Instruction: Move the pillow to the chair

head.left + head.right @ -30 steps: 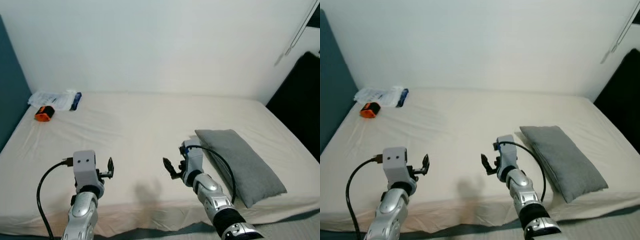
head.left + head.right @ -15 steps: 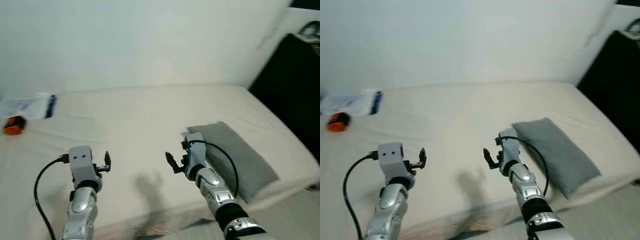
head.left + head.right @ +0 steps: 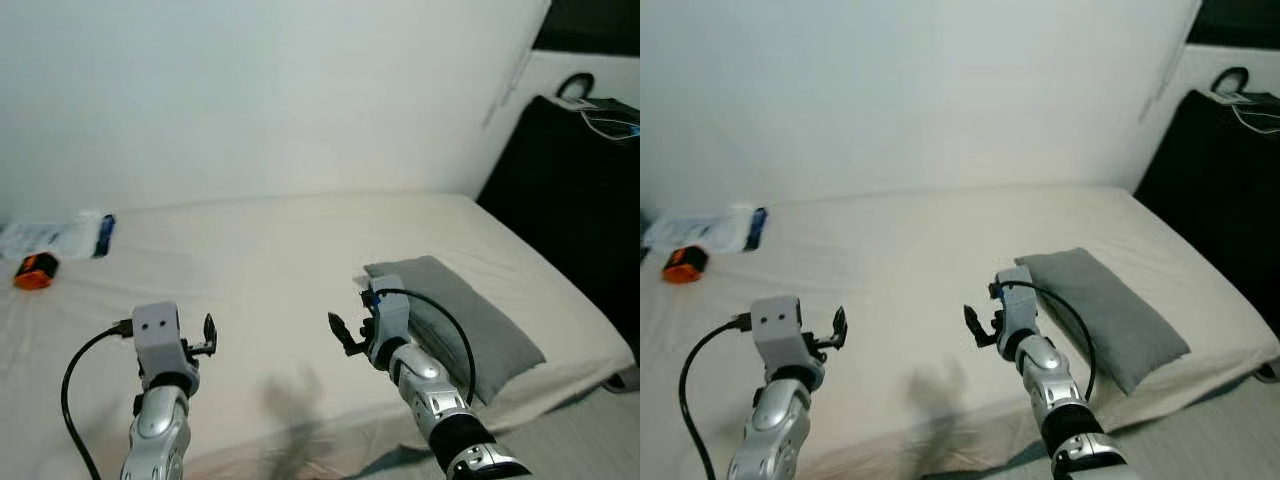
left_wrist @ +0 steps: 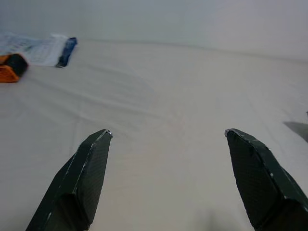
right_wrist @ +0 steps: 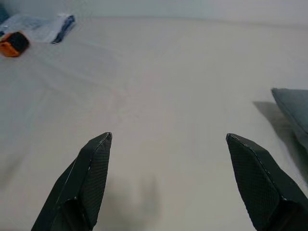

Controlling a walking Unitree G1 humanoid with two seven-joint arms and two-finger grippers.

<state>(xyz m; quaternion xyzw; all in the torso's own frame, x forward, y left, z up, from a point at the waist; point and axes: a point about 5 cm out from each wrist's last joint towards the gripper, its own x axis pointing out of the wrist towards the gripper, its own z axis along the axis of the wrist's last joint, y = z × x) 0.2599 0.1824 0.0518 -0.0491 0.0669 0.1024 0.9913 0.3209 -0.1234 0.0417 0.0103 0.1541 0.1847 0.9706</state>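
**Grey pillow on the bed, beside the right gripper**

Head views: the grey rectangular fabric pillow (image 3: 455,320) lies flat on the cream-sheeted bed (image 3: 270,250), near its right edge, just beside the right gripper (image 3: 345,335). The left gripper (image 3: 208,335) hovers well apart from it.

Left wrist view: fingers (image 4: 82,178) spread wide, empty, above bare sheet.

Right wrist view: fingers (image 5: 86,178) spread wide, empty; the pillow's corner lies beyond one fingertip.
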